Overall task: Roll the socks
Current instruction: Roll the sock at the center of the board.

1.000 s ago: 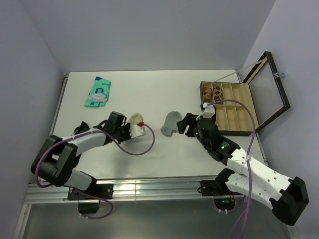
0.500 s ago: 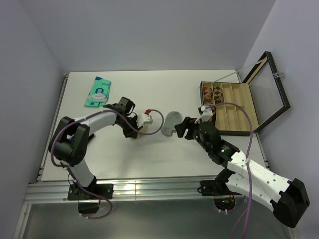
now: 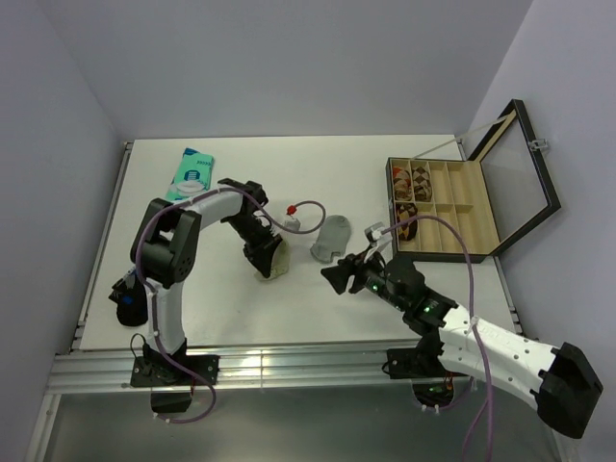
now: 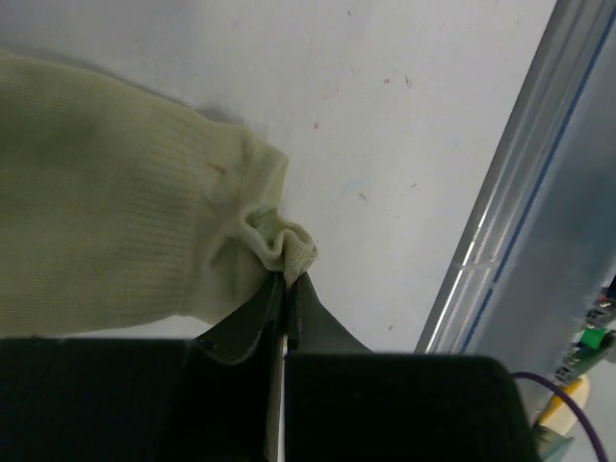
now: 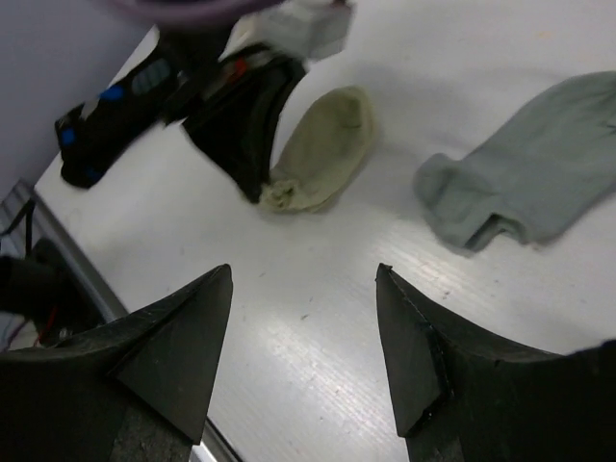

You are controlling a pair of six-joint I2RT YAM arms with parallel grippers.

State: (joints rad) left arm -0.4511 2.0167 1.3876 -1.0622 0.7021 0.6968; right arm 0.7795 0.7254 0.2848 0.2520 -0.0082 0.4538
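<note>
The pale beige sock (image 3: 276,264) lies bunched left of the table's middle, and my left gripper (image 3: 261,250) is shut on it. In the left wrist view the jaws (image 4: 287,279) pinch a puckered fold at the edge of the beige sock (image 4: 106,241). The grey sock (image 3: 332,238) lies flat to its right, touched by nothing. My right gripper (image 3: 336,277) hovers open near the front of the grey sock. In the right wrist view the right gripper (image 5: 303,274) has only bare table between its fingers, with the beige sock (image 5: 322,149) and the grey sock (image 5: 525,178) beyond.
A teal packet (image 3: 190,176) lies at the back left. An open wooden compartment box (image 3: 452,207) stands at the right, lid raised. A dark black-blue cloth item (image 3: 125,303) sits at the near left edge. The metal rail (image 4: 510,192) runs along the table's edge.
My left gripper has shut on the beige sock and drawn it towards the near edge. My right gripper has pulled back from the grey sock, towards the near edge.
</note>
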